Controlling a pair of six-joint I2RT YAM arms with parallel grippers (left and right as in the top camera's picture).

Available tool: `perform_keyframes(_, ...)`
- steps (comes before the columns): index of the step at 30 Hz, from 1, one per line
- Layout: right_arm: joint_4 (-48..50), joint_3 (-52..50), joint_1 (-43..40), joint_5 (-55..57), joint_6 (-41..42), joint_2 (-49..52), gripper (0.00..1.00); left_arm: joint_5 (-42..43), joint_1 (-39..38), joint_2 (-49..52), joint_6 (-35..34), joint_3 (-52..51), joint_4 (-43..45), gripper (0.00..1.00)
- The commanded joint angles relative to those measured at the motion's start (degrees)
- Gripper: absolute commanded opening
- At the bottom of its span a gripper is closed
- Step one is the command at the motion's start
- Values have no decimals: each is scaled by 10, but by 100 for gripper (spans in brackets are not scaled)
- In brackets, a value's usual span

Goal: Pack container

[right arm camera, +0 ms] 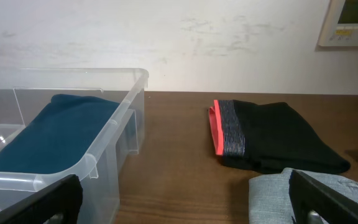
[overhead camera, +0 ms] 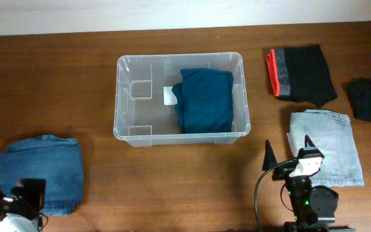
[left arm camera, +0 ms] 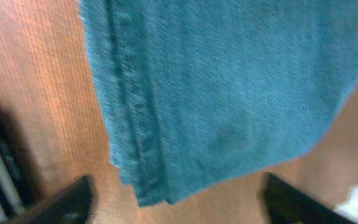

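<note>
The clear plastic container [overhead camera: 123,96] stands at the table's middle back, with a folded teal garment [overhead camera: 205,100] in its right half. Folded blue denim [overhead camera: 40,171] lies at the front left. My left gripper [overhead camera: 32,193] hovers over the denim's front edge. In the left wrist view the denim [left arm camera: 229,93] fills the middle of the frame and its lower corner reaches between the spread fingers [left arm camera: 67,202]; the gripper is open and grips nothing. My right gripper [overhead camera: 288,147] stands open at the front right, beside folded light grey jeans [overhead camera: 327,145].
A black garment with a red band [overhead camera: 301,74] lies right of the container, and a small black item [overhead camera: 370,100] sits at the far right. The right wrist view shows the container wall [right arm camera: 104,155] on its left and the grey jeans [right arm camera: 272,199] at lower right.
</note>
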Motion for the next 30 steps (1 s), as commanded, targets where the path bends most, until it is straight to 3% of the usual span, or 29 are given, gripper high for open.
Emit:
perform_keyframes(1,-3,-3,-4,-3,-2,-5,99,-34,3,12,6,-2,-1,52)
perform_keyframes(5,-3,-3,-4,-3,-2,-5,99,-34,3,36,-15,-2,0,7)
perform_keyframes(6,-3,-3,-4,-3,-2,-5,99,-33,3,43,-20,-2,0,2)
perform_keyframes(19,-3,-3,-4,-3,-2,-5,99,-19,3,178,-77,-2,59,1)
perform_keyframes(30,-3,-3,-4,-3,-2,-5,99,62,0,282,-97,-2,171,1)
